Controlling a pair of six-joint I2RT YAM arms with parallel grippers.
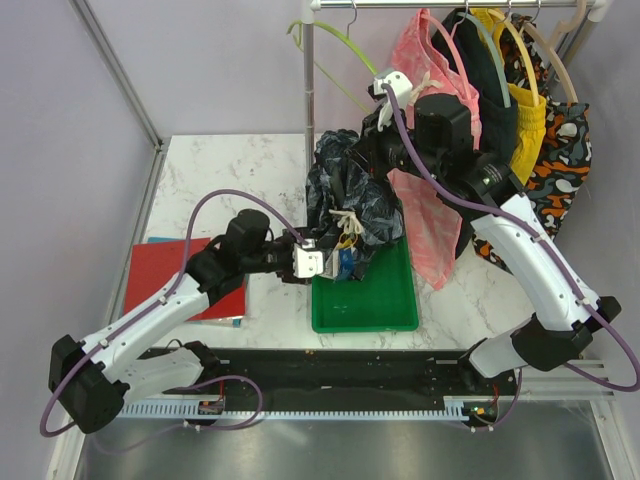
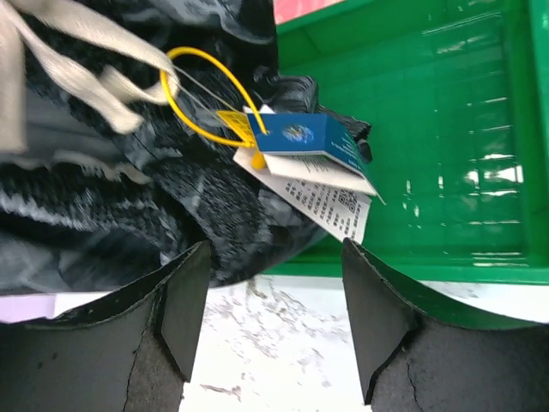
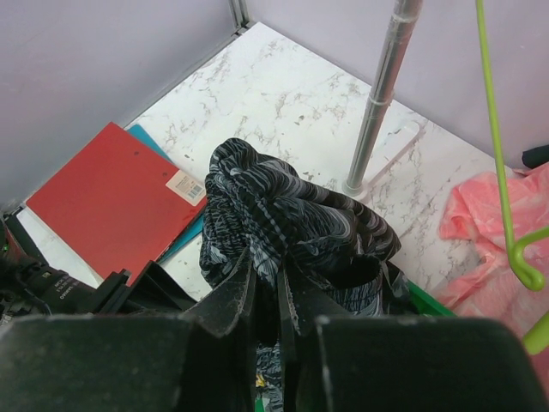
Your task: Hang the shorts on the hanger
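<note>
Our left pincer (image 1: 303,263) stands wide open, and its two fingers (image 2: 184,300) hold nothing. Just beyond their tips we see the lower end of the shorts (image 1: 350,200), with one cream drawstring (image 2: 77,43), one yellow loop (image 2: 206,60), one blue tag (image 2: 309,142) and white paper tags (image 2: 330,202) under it.

Left of this pincer, beneath its arm, lies one red folder (image 1: 165,275) on top of one teal folder, of which only an edge shows. Just to the pincer's right sits one green tray (image 1: 365,310) on the marble table (image 1: 230,170). The lower end of the shorts drapes over the tray's far left corner.

Our right pincer (image 1: 358,150) is higher up, past the tray's far edge, and is clamped tight on a bunch of the shorts' fabric. The single pair hangs from it in a crumpled bundle between the two pincers.

Up beyond this pincer hangs the one lime-green hanger (image 1: 350,44), beside one steel pole (image 1: 309,90) and apart from the shorts. To the right pincer's right hangs one pink garment (image 1: 430,220). More clothes crowd the rail past it, too overlapped for us to count.
</note>
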